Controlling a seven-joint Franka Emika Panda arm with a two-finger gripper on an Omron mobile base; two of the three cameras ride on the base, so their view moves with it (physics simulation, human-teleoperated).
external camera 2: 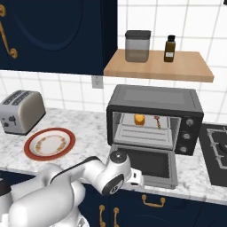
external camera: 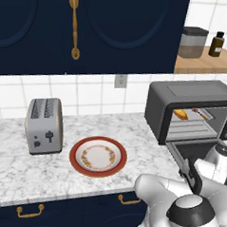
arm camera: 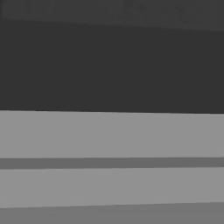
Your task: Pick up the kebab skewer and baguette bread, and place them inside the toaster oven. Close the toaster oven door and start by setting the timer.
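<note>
The tool (external camera 2: 141, 178) sits spread wide and empty at the front edge of the dark glass toaster oven door (external camera 2: 148, 164), which lies folded down flat. Inside the dark grey boxy toaster oven (external camera 2: 155, 99), on its rack, rest the stubby golden baguette bread (external camera 2: 139, 119) and the thin kebab skewer (external camera 2: 158, 121) (just apart). A red-rimmed patterned plate (external camera 2: 49, 143) sits bare on the marble worktop (external camera 2: 84, 126).
</note>
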